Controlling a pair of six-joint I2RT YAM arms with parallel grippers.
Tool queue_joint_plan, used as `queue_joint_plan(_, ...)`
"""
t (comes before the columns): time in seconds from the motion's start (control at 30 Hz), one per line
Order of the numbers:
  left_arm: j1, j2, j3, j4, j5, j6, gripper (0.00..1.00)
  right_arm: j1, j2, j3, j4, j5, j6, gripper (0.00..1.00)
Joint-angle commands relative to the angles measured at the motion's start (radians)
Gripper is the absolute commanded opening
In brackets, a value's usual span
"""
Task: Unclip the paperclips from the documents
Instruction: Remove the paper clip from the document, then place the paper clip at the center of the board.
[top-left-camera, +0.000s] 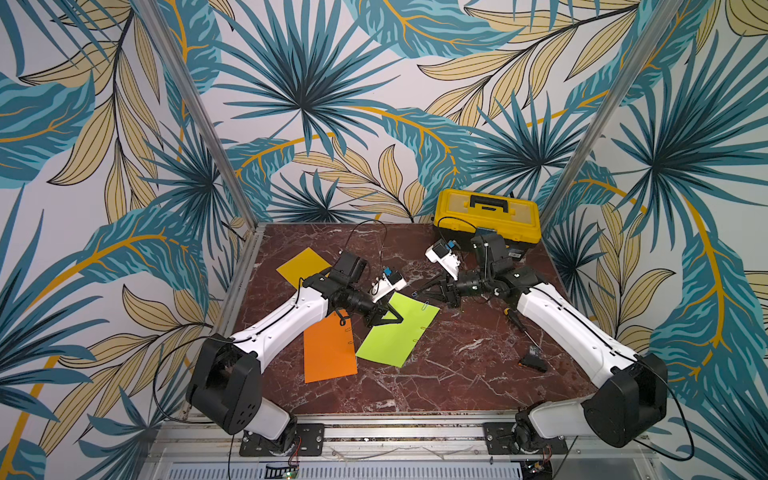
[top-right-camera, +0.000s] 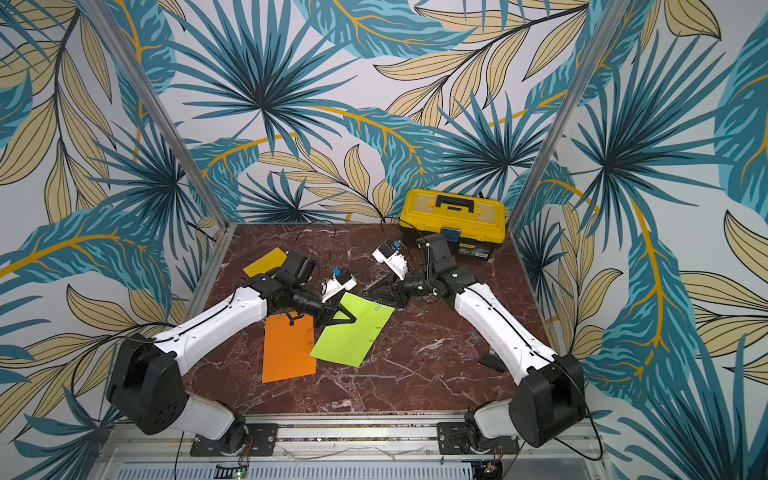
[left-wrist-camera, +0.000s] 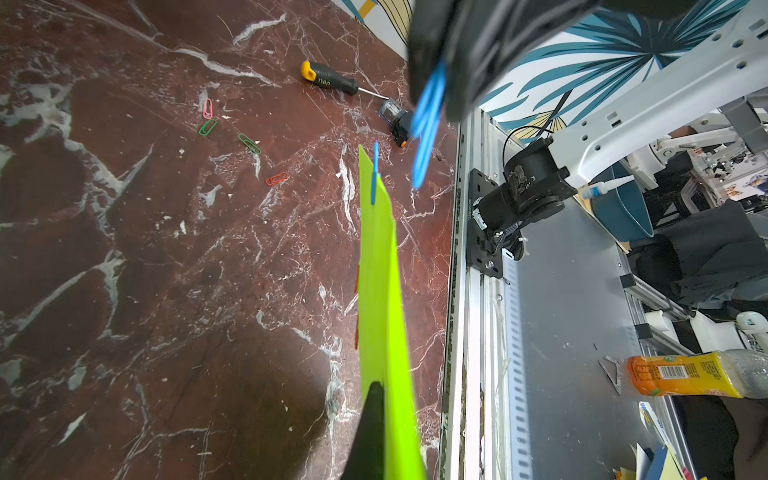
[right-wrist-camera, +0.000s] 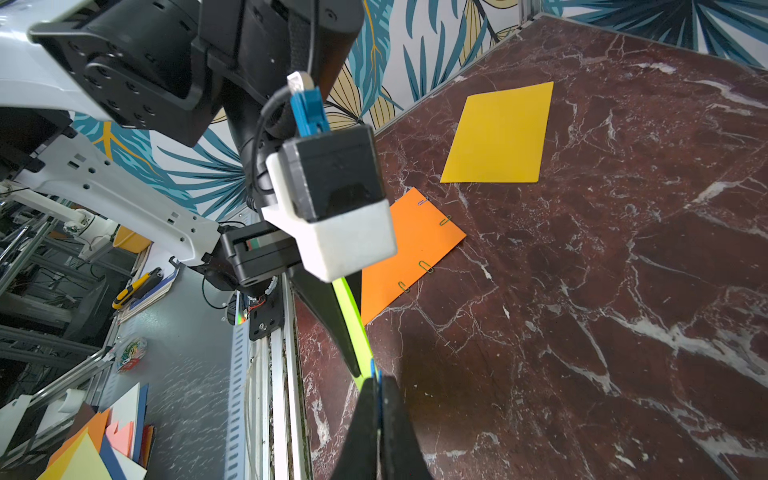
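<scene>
Red, perhaps marble tabletop; leafy walls

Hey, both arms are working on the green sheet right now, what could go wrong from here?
The left gripper pinches the green sheet while the right gripper is shut on a blue clip near its corner, so a skewed pull could tear or crease the paper. The thin clip might slip from the jaws and drop among the loose clips on the table.
</scene>
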Motion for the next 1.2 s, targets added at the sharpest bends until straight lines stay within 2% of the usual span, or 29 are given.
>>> queue_joint_plan(0.0,0.004,0.002,-0.009,-0.022,-0.007,0.006,0.0,-0.001,-0.012,-0.011,0.009,-0.011,0.008,0.05)
queue_joint_plan(0.3,0.005,-0.012,-0.004,-0.022,-0.026,0.004,0.0,-0.012,-0.017,-0.028,0.043,0.031,0.042,0.05)
queue_joint_plan(0.73,0.025,-0.052,0.004,-0.022,-0.044,-0.011,0.0,-0.153,-0.017,-0.19,0.24,0.222,0.318,0.04)
queue_joint_plan(1.0,0.027,-0.064,0.005,-0.021,-0.043,-0.012,0.0,-0.204,0.055,-0.286,0.267,0.363,0.461,0.04)
queue_joint_plan(1.17,0.027,-0.062,0.007,-0.02,-0.049,-0.015,0.0,-0.211,0.127,-0.341,0.348,0.426,0.513,0.04)
